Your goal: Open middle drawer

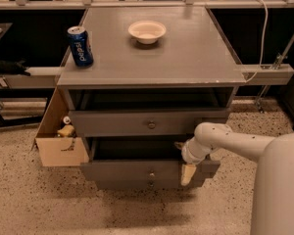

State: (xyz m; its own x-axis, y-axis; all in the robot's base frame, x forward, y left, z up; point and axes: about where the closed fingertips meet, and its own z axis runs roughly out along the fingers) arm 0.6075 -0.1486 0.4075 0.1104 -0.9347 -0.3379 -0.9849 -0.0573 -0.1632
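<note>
The grey cabinet (152,58) has three drawer fronts, each with a small round knob. The middle drawer (132,170) stands pulled out toward me, with a dark gap above its front and its knob (151,173) at the centre. The top drawer (117,124) sits above it and the bottom drawer front (137,184) just shows below it. My gripper (188,173) is at the right end of the middle drawer's front, at its top edge, with a yellowish finger (187,175) hanging down over the front. My white arm (235,143) comes in from the right.
A blue Pepsi can (80,45) and a white bowl (147,32) stand on the cabinet top. An open cardboard box (59,148) with small items sits on the floor against the cabinet's left side. Rails and dark shelving run behind. The speckled floor lies in front.
</note>
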